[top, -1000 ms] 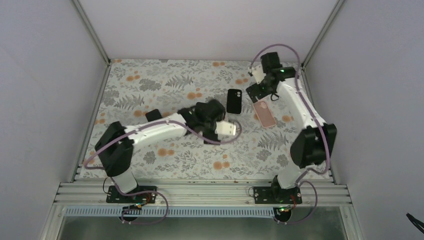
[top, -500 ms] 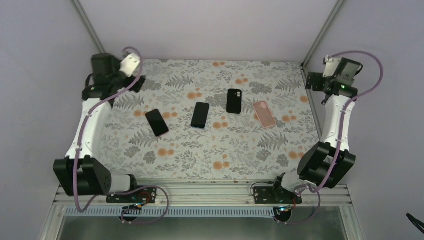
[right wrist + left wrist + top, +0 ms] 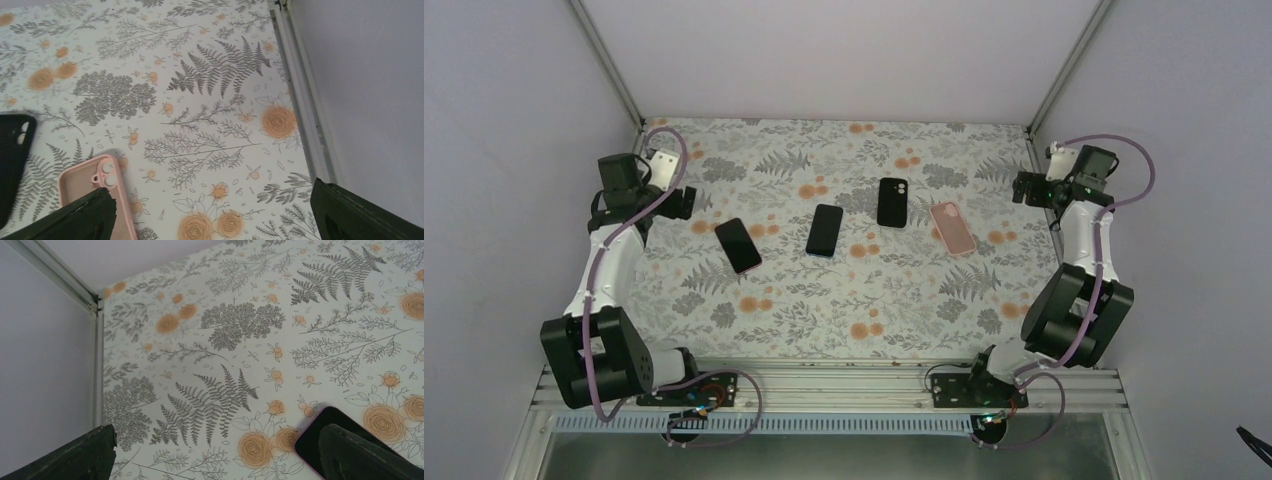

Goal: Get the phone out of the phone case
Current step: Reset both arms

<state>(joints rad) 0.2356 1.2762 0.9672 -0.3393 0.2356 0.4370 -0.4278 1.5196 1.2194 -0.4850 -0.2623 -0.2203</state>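
Four flat items lie in a row on the floral table. A black phone with a magenta rim (image 3: 738,245) lies screen up at the left and shows partly in the left wrist view (image 3: 320,432). A second black phone (image 3: 825,230) lies screen up beside it. A black case (image 3: 892,202) (image 3: 12,160) and a pink case (image 3: 952,227) (image 3: 87,185) lie open side up with their camera cut-outs showing. My left gripper (image 3: 674,200) (image 3: 218,460) is open and empty at the far left. My right gripper (image 3: 1029,190) (image 3: 215,220) is open and empty at the far right.
Metal frame rails run along the table's left edge (image 3: 97,365) and right edge (image 3: 305,110), with pale walls close behind each gripper. The floral mat (image 3: 824,310) covers the table.
Both arms have swung away from the middle of the table out to its far corners. The four items lie where they were.
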